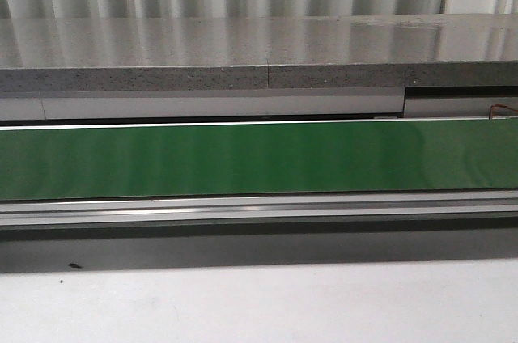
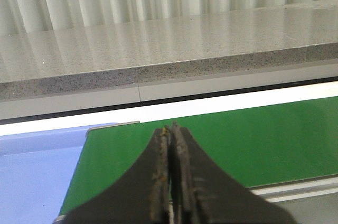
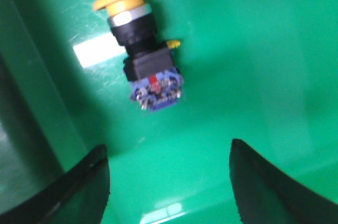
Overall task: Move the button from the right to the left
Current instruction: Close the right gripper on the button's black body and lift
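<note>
The button [image 3: 141, 55] shows only in the right wrist view. It lies on its side on a glossy green floor, with a yellow mushroom cap, black collar and blue contact block. My right gripper [image 3: 169, 152] is open above that floor, its two dark fingers wide apart, short of the button and empty. My left gripper [image 2: 171, 129] is shut and empty, its fingertips pressed together over the green conveyor belt [image 2: 264, 139]. Neither gripper nor the button shows in the front view.
The green belt [image 1: 259, 157] runs across the front view with a metal rail [image 1: 259, 209] in front and a grey stone ledge [image 1: 202, 48] behind. A blue bin [image 2: 31, 176] sits at the belt's end. A green wall [image 3: 31, 108] rises beside the button.
</note>
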You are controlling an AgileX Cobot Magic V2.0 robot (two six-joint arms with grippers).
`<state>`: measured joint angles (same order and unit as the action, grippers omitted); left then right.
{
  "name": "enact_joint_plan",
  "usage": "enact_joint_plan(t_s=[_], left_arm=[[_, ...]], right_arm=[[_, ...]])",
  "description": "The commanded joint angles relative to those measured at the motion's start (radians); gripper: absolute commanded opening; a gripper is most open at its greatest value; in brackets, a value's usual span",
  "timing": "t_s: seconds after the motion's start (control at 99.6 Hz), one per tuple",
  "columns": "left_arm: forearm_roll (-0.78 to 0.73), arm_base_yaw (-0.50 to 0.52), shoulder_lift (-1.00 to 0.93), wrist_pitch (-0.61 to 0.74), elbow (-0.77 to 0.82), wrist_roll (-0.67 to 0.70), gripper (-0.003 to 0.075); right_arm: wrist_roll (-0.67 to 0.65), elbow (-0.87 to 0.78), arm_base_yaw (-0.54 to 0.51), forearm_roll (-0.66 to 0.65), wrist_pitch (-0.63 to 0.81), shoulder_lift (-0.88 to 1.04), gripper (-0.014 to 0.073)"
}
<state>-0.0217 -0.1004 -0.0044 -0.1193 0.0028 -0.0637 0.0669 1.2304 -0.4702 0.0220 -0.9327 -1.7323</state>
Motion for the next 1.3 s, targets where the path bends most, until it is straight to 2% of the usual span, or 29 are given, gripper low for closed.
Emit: enact_joint_plan(t_s=[0.0,0.291,0.522,0.592,0.743,0.793,0.984,1.165,1.285], left_arm=[[0.007,-0.005,-0.031,0.078,0.038,0.008,-0.0021],[0.007,-0.005,-0.031,0.078,0.038,0.008,-0.0021],[0.007,-0.005,-0.031,0.078,0.038,0.008,-0.0021],[0.007,-0.005,-0.031,0.078,0.038,0.008,-0.0021],[0.007,-0.005,-0.031,0.078,0.038,0.008,-0.0021],[0.007,-0.005,-0.031,0.078,0.038,0.008,-0.0021],[0.007,-0.005,-0.031,0.078,0.038,0.008,-0.0021],[0.007,-0.005,-0.031,0.078,0.038,0.008,-0.0021],[0.007,-0.005,-0.031,0.078,0.038,0.008,-0.0021]], right_arm=[[0.044,0.066,-0.005,-0.008,-0.013,-0.02,0.0488],[0.122,0.171,-0.001,0.005,-0.036,-0.174,0.0488],[0.132,0.218,-0.001,0.019,-0.057,-0.244,0.0484],[0.137,0.228,-0.001,0.026,-0.075,-0.257,0.0439],[0.137,0.239,-0.002,0.028,-0.084,-0.258,0.0232],[0.137,0.244,-0.002,0.028,-0.083,-0.257,0.0192],[0.137,0.303,0.007,0.051,-0.137,-0.235,0.0185],[0.137,0.307,0.063,0.053,-0.142,-0.114,0.0185],[0.136,0.307,0.111,0.138,-0.184,-0.033,0.0185]])
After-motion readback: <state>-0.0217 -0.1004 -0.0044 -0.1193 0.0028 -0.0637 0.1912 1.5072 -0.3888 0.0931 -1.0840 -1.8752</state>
